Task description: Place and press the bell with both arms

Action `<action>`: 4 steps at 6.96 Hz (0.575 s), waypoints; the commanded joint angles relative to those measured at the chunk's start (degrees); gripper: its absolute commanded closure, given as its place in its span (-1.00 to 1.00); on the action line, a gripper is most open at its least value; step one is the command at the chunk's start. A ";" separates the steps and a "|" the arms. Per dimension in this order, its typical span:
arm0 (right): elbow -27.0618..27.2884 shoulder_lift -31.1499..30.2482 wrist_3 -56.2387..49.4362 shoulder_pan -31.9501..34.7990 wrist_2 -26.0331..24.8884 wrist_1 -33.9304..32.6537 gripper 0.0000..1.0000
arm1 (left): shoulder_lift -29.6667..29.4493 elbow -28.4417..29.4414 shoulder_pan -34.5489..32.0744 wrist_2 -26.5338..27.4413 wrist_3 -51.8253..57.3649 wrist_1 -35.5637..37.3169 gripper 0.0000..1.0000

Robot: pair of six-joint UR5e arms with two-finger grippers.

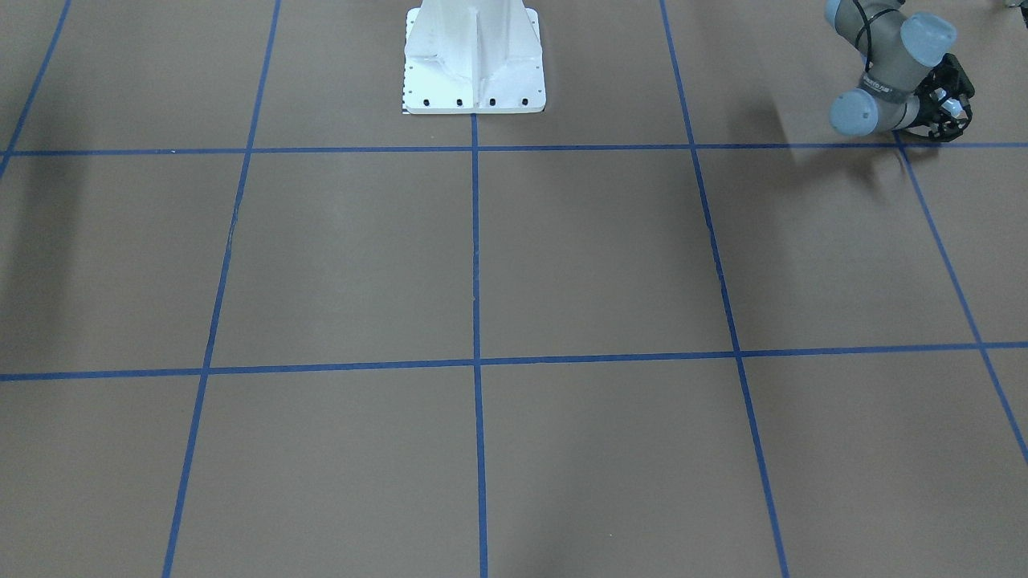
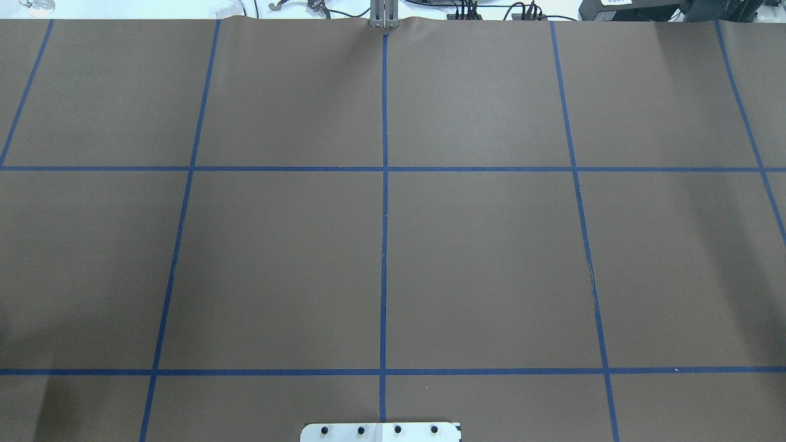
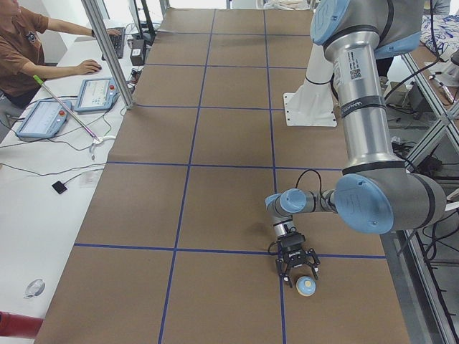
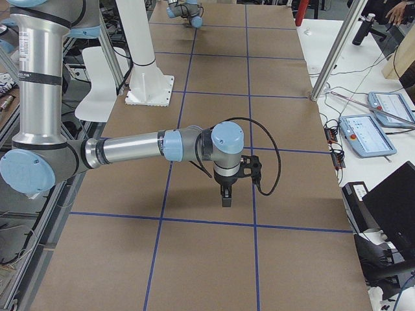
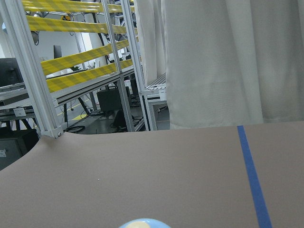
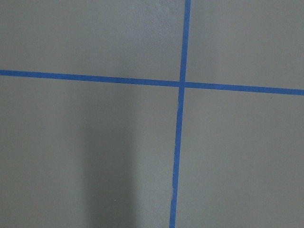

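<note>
**A:** From the table's left end, how will that small light-blue dome-shaped call bell (image 3: 307, 286) with the cream button handle?

**B:** Light and rigid, I'd judge, with a smooth dome that could slip. It is best taken low, across the cream base rim and clear of the button. It sits upright on the brown paper-covered worktop (image 3: 222, 208), which is marked with blue tape lines (image 3: 189, 164). The bell is just beside the fingertips of the near arm's black two-finger left gripper (image 3: 296, 269). I cannot tell whether they touch.

**A:** And that gripper itself?

**B:** Its fingers look spread and hold nothing.

**A:** The left wrist camera?

**B:** Only the bell's top shows, at the lower edge, so the bell lies close in front of that gripper.

**A:** The front-facing view?

**B:** The left gripper hangs low in the top right corner. I can't make out the bell there.

**A:** Overhead?

**B:** Neither the bell nor a gripper shows.

**A:** The table's right end?

**B:** The near arm's black right gripper (image 4: 225, 196) points straight down over the worktop, well apart from the bell. I cannot tell whether it is wide or narrow.

**A:** Its wrist camera?

**B:** Two tape lines crossing, and no bell.
</note>
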 commanded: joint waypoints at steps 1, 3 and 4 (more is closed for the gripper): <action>0.00 0.14 0.07 0.00 0.00 0.00 -1.00 | 0.00 0.00 2.72 -1.88 -1.92 -0.24 -1.00; 0.09 0.14 0.07 0.00 0.26 0.00 -1.00 | 0.44 0.00 2.91 -1.88 -1.84 -0.59 -1.00; 0.09 0.40 0.07 0.00 0.35 0.00 -1.00 | 0.97 0.00 2.91 -1.88 -1.67 -0.60 -1.00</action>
